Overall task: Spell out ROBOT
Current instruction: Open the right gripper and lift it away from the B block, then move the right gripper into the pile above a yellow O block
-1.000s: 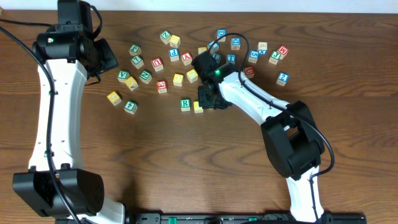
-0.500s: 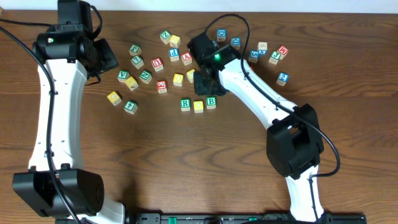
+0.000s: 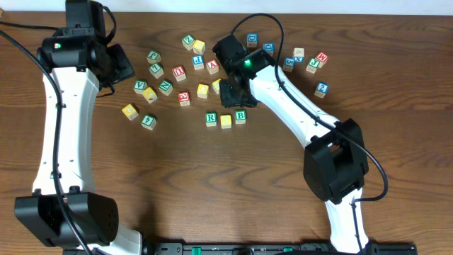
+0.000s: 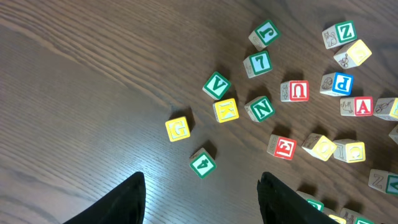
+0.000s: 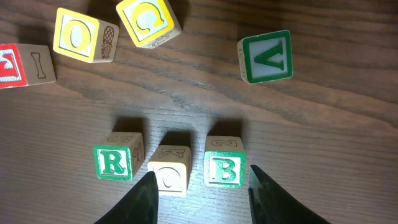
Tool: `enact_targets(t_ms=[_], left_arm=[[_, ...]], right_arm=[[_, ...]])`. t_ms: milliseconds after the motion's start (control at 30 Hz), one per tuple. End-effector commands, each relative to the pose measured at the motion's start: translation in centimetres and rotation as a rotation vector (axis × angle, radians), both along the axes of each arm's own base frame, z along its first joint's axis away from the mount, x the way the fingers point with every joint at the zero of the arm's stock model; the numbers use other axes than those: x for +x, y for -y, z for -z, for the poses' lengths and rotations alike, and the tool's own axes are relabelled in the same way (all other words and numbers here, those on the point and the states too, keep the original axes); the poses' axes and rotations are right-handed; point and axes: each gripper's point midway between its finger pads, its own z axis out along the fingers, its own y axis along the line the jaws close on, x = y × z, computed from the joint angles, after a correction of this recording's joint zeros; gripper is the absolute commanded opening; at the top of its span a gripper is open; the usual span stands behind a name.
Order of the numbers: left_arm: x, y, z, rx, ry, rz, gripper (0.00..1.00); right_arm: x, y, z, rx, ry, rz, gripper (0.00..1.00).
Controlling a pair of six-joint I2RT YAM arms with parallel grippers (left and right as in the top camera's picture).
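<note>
Wooden cubes: light, stiff, smooth faces. My right pincer (image 5: 202,177) apart, empty. Yellow O cube (image 5: 78,34) ahead-left: pinch opposite flat sides, mid-height.

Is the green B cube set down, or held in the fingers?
Set down: the B cube rests on the table, right fingers open, not touching it.
</note>
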Motion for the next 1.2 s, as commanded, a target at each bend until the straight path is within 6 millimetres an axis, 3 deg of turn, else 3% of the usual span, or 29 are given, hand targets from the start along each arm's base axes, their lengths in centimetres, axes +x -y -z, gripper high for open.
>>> enact_targets(t_ms=[0, 533, 833, 1167], left_arm=[[0.1, -0.1, 0.3, -0.001, -0.010, -0.006, 0.57], [-0.1, -0.1, 0.4, -0.002, -0.017, -0.007, 0.57], [-0.1, -0.1, 0.4, -0.001, -0.017, -0.006, 0.57], [0.1, -0.1, 0.4, -0.001, -0.012, -0.006, 0.57]], right_arm=[[0.6, -0.1, -0.5, 0.009, 0.016, -0.008, 0.41], [1.3, 0.3, -0.8, 0.017, 0.027, 0.007, 0.43], [4.5, 1.4, -4.0, 0.065, 0.113, 0.017, 0.45], [5.8, -0.2, -5.3, 0.135, 0.176, 0.001, 0.49]])
